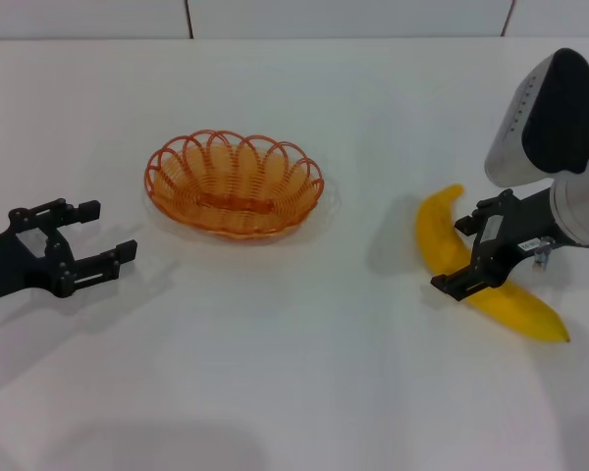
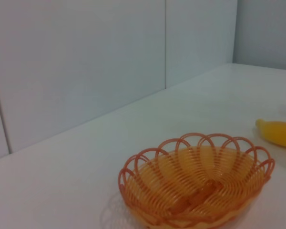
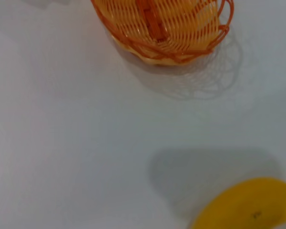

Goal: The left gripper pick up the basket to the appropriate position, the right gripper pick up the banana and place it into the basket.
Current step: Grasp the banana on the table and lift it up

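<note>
- Right gripper is down over the middle of the banana, jaws straddling it wide apart, not yet closed — lined up for a grab.
- Left gripper hovers spread open, near the basket but apart from it.
- Basket sits empty mid-worktop, well apart from the banana.

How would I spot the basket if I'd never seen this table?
On the white table, look left of centre, between the two black claws. The basket is a shallow oval bowl of orange wire with a looped, scalloped rim, empty. The only other coloured thing is the yellow banana, lying to its right.
</note>
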`<move>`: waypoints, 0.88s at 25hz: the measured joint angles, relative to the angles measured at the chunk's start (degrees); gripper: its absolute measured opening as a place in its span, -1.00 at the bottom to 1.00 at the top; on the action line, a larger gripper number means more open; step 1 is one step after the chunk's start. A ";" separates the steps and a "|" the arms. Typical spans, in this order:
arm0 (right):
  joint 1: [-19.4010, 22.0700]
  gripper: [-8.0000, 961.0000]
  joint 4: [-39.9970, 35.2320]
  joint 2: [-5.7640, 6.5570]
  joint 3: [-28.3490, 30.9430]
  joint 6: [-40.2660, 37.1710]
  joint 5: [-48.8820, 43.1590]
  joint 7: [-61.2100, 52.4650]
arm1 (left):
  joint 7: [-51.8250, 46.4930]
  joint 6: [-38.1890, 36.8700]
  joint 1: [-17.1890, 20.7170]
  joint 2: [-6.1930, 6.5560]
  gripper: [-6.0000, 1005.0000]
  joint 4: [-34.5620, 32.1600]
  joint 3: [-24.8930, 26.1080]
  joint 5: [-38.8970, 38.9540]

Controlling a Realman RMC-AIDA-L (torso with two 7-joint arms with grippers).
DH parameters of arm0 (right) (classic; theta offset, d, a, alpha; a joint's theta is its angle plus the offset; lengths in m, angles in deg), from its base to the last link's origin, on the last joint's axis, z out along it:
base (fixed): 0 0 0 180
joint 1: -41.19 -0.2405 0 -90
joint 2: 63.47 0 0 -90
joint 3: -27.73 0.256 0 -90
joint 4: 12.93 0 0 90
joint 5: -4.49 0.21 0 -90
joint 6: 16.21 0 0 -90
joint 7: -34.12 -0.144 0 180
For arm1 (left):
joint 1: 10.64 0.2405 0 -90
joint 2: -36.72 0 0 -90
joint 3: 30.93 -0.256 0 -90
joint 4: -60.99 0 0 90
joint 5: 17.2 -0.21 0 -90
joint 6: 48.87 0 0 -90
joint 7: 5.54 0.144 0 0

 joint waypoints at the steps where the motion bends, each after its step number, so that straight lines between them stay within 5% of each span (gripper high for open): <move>1: -0.04 0.83 0.05 0.02 0.00 0.02 0.00 0.00 | 0.03 0.00 0.00 0.00 0.51 0.00 0.00 0.00; 22: -1.66 0.83 1.08 0.12 -1.23 -0.28 -2.00 -2.16 | 0.62 0.00 0.00 -0.18 0.51 0.09 0.27 0.04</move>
